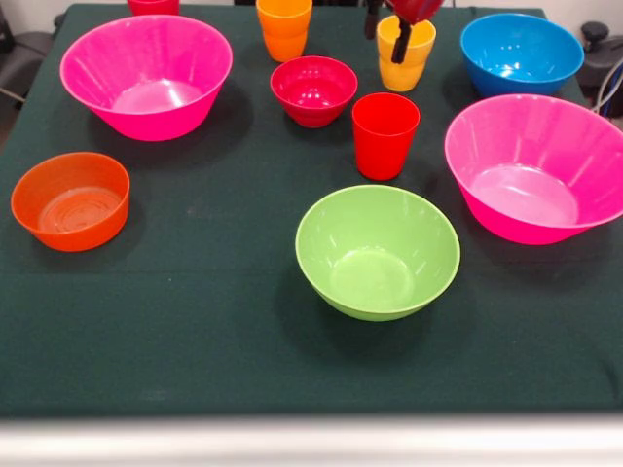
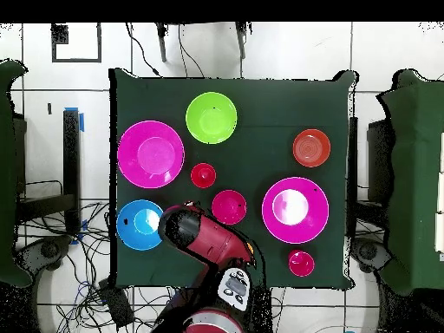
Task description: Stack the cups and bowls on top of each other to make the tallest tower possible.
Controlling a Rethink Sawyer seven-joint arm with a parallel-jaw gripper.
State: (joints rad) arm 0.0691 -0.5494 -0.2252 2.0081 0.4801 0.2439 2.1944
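Observation:
All vessels stand apart on the green table; none is stacked. The lime-green bowl (image 1: 378,251) (image 2: 211,117) is in the middle near the front. Behind it stand the red cup (image 1: 384,134) (image 2: 203,175) and a small crimson bowl (image 1: 313,89) (image 2: 229,206). The orange cup (image 1: 284,27) and yellow cup (image 1: 405,53) stand at the far edge. My gripper (image 1: 387,34) is open at the yellow cup's rim, one finger (image 1: 401,47) inside it, the other outside on the left. The small orange bowl (image 1: 71,199) (image 2: 311,147) sits at the left.
Two large hot-pink bowls (image 1: 146,76) (image 1: 535,165) flank the middle, and a blue bowl (image 1: 522,53) (image 2: 140,224) stands at the far right. Another small crimson vessel (image 1: 153,6) (image 2: 301,263) is at the far edge, behind the left hot-pink bowl. In the overhead view my arm (image 2: 204,238) hides the yellow cup.

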